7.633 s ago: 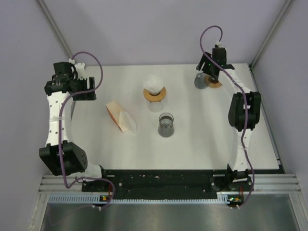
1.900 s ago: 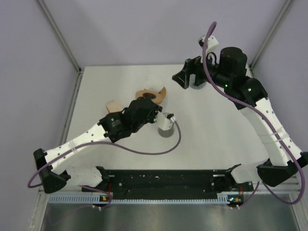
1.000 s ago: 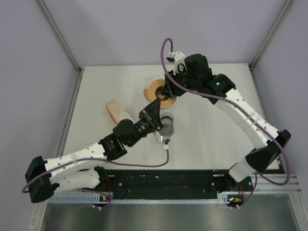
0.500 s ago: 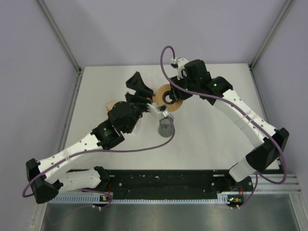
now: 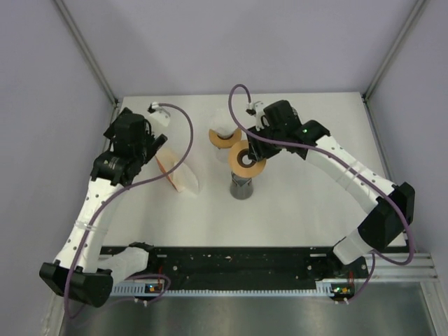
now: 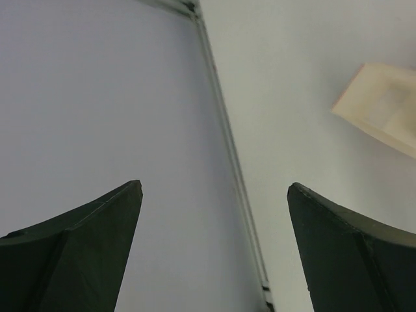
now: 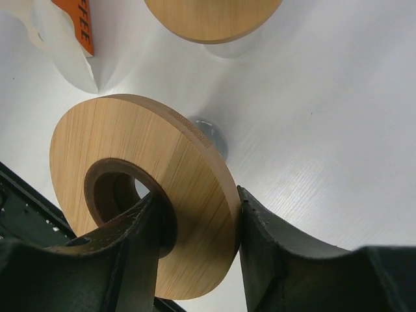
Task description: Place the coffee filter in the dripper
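Observation:
My right gripper (image 5: 253, 149) is shut on a wooden dripper ring (image 5: 245, 159) and holds it tilted just above the grey glass carafe (image 5: 241, 187). In the right wrist view one finger passes through the ring's hole and the other presses its rim (image 7: 162, 195); the carafe (image 7: 211, 135) shows just behind it. A second wooden-collared dripper (image 5: 224, 135) with something white on top stands behind. The pack of white coffee filters (image 5: 176, 172) lies to the left. My left gripper (image 5: 150, 143) is open and empty, raised near the left wall; its view shows the pack (image 6: 382, 107).
The left wall and the table's left edge rail (image 6: 231, 162) are close to my left gripper. The filter pack with an orange label (image 7: 68, 36) and the second wooden collar (image 7: 208, 16) lie just beyond the held ring.
My left arm has swung back from the middle to the far left, open. My right gripper has carried the wooden ring up and forward, over the carafe.

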Available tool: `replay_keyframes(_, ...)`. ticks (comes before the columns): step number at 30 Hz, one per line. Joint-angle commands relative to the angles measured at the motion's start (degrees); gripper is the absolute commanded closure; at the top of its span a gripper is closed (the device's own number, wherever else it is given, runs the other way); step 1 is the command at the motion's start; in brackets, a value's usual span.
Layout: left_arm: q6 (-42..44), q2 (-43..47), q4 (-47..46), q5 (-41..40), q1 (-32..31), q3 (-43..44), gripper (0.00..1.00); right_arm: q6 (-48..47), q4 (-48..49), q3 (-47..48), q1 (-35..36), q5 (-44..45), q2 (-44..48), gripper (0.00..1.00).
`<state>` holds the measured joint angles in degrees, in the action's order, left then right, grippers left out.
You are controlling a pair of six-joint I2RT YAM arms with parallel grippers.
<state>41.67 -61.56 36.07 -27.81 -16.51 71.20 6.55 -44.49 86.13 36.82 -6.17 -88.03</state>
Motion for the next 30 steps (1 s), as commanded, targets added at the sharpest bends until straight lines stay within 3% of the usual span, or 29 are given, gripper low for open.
replay_keyframes(1, -20.0, -1.9, 17.4, 12.1, 4.4, 4.8, 0.01, -0.1, 5.5, -0.6, 1.2, -0.4, -1.4, 1.0)
replay_keyframes(4, -27.3, -4.6, 22.6, 20.7, 7.9, 6.1, 0.01, -0.2, 7.6, -2.4, 1.9, -0.8, -2.3, 1.0)
replay_keyframes(7, -32.2, -4.8, 21.5, 26.3, 9.1, 5.0, 0.01, -0.3, 9.4, -3.9, 2.0, -2.0, -4.1, 0.94)
replay_keyframes(11, -35.5, -3.7, 18.7, 27.5, 9.7, 4.0, 0.01, -0.5, 9.7, -3.1, 2.0, -3.4, -6.4, 1.0)
replay_keyframes(20, -34.0, -2.7, 20.3, 27.5, 10.9, 5.5, 0.01, 0.0, 9.6, -5.2, 2.0, -1.3, -6.7, 0.9)
replay_keyframes(22, -33.9, -2.9, 20.4, 27.5, 10.9, 5.9, 0.0, 0.0, 9.2, -5.4, 1.9, -1.5, -6.5, 0.84)
replay_keyframes(27, -33.8, -3.3, 21.0, 27.5, 11.0, 6.6, 0.0, -0.1, 7.8, -5.4, 2.0, 3.7, -6.3, 0.52)
replay_keyframes(30, -33.8, -3.6, 21.4, 27.5, 11.0, 7.0, 0.0, -0.5, 7.5, -3.8, 2.1, 3.5, -6.4, 0.43)
